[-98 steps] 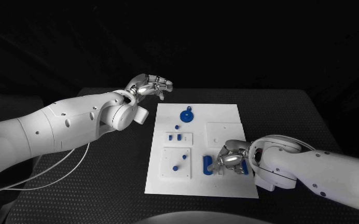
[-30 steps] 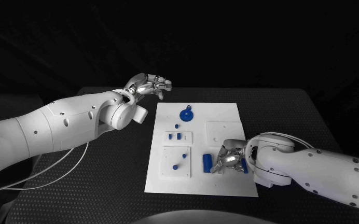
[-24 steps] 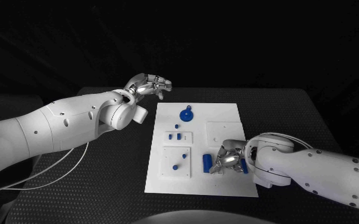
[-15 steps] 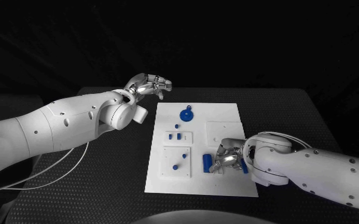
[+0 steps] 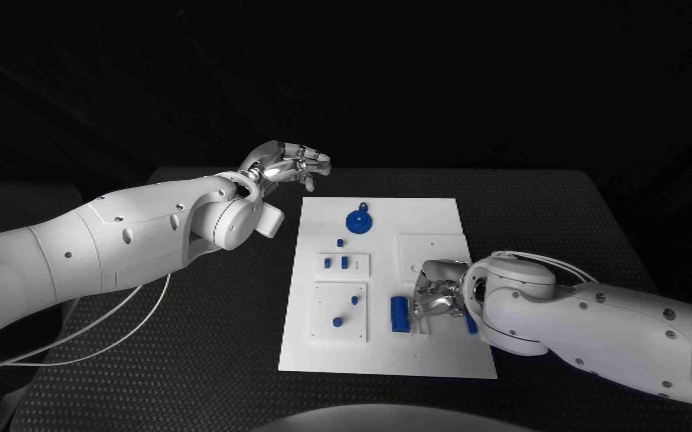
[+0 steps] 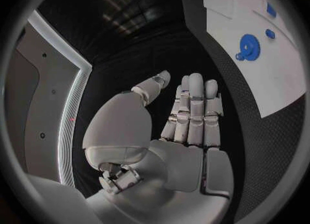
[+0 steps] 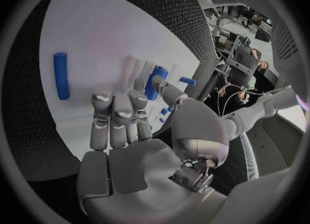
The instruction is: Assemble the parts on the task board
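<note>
The white task board [image 5: 433, 222] lies mid-table. My right hand [image 5: 437, 297] hovers low over its near right part, fingers half curled. A blue cylinder [image 5: 400, 314] lies flat just left of the fingers, apart from them. In the right wrist view the cylinder [image 7: 61, 75] lies at the thumb tip. There another blue piece [image 7: 157, 82] lies off to one side of the hand. A blue piece [image 5: 470, 322] pokes out beside the right wrist. My left hand [image 5: 289, 164] is raised beyond the board's far left corner, holding nothing.
A blue gear-like piece [image 5: 359, 220] lies on the far part of the board, also in the left wrist view [image 6: 247, 44]. Small blue pegs [image 5: 336, 264] stand in the left column, with more [image 5: 338, 323] nearer me. A white cable [image 5: 130, 322] trails over the table's left side.
My right hand has sunk slightly and turned, leaving the blue cylinder fully uncovered. The left hand has stayed still.
</note>
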